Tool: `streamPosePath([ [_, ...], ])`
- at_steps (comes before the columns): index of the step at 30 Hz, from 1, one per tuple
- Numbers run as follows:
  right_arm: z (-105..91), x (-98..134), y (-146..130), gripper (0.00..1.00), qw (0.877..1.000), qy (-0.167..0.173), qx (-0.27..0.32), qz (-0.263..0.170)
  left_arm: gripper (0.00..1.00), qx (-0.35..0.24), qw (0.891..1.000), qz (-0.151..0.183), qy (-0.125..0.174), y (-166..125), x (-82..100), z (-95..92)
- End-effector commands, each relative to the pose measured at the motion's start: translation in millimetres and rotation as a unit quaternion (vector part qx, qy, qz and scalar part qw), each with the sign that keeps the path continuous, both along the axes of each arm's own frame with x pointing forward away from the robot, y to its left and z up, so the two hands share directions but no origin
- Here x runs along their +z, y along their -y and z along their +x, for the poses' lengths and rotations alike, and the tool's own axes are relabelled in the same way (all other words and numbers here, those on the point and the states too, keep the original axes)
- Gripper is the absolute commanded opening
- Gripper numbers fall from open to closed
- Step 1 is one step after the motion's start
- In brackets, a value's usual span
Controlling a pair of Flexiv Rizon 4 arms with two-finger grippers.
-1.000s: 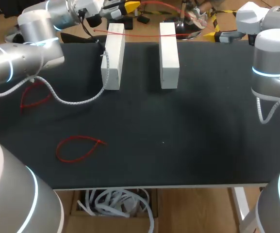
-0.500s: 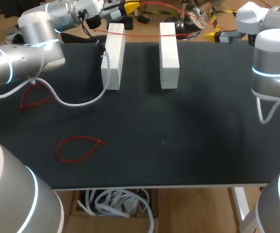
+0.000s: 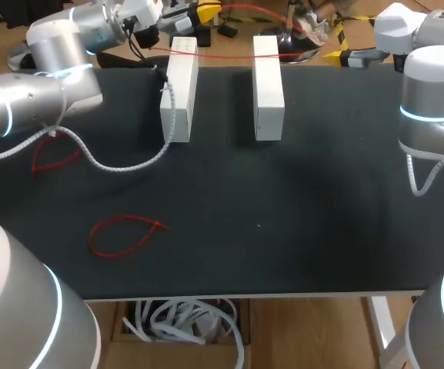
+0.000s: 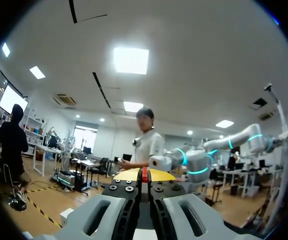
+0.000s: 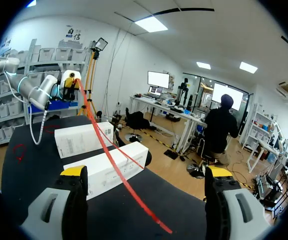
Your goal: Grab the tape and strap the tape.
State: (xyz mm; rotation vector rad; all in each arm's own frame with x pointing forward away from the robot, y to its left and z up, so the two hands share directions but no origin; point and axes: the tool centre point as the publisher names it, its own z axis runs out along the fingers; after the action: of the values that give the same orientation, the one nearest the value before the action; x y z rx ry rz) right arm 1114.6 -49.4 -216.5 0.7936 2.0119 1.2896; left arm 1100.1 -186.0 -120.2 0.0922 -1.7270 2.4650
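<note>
The tape [image 5: 109, 156] is hanging in the air as a long red strip above the far edge of the table [image 3: 283, 215]. One end is pinched in my left gripper [image 4: 144, 175], whose yellow tips are pressing together on it, and the rest is sweeping down over the two white boxes [image 3: 268, 88] and out between the fingers of my right gripper [image 5: 146, 172]. Those right fingers are standing wide apart, one on each side of the strip and touching it nowhere, so I am reading this as the moment of taking the free end. To do that well, I am thinking the right wrist should be lining up so the strip is running through the middle of the gap, not near one tip, with its flat facing the pads; closing on its edge would be letting it twist or squirt out. I would be gripping short of the very tip, leaving a bit of tail to feed through the head. The left is holding very little of the strip, so I am planning only a gentle pull from the right, or that end may be slipping out. I am also watching height, since the strip is passing just over the boxes and could be dragging on them. Two red loops [image 3: 121, 231] are lying on the table's near left, well apart from all this.
</note>
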Motion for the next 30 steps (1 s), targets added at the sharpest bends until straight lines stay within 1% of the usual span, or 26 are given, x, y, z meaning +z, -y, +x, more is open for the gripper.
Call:
streamPosePath([
  [1, -0.2, 0.0, 0.1, 1.0, 1.0, 0.0, 0.0, 0.0, 0.0, 0.009, 1.0, 0.001, -0.003, 1.0, 1.5, -3.7],
  [6, -0.2, 0.0, 0.1, 1.0, 1.0, 0.0, 0.0, 0.0, 0.0, 0.013, 1.0, 0.001, -0.007, 0.9, 0.8, -3.3],
  [17, -0.2, 0.0, 0.1, 1.0, 1.0, 0.0, 0.0, 0.0, 0.0, 0.012, 1.0, -0.001, -0.004, 1.8, 1.4, -2.4],
  [19, -0.2, 0.0, 0.1, 1.0, 1.0, 0.0, 0.0, 0.0, 0.0, 0.015, 1.0, -0.018, -0.006, 1.4, 1.2, -1.4],
  [25, -0.2, 0.0, 0.1, 1.0, 1.0, 0.0, 0.0, 0.0, 0.0, 0.018, 1.0, -0.02, -0.008, -0.1, 0.6, -0.3],
  [28, -0.2, 0.0, 0.1, 1.0, 1.0, 0.0, 0.0, 0.0, 0.0, 0.019, 0.999, -0.029, -0.009, -0.8, 0.0, 0.3],
  [30, -0.2, 0.0, 0.1, 1.0, 1.0, 0.0, 0.0, 0.0, 0.0, 0.019, 0.999, -0.029, -0.009, -0.9, 0.1, 0.5],
])
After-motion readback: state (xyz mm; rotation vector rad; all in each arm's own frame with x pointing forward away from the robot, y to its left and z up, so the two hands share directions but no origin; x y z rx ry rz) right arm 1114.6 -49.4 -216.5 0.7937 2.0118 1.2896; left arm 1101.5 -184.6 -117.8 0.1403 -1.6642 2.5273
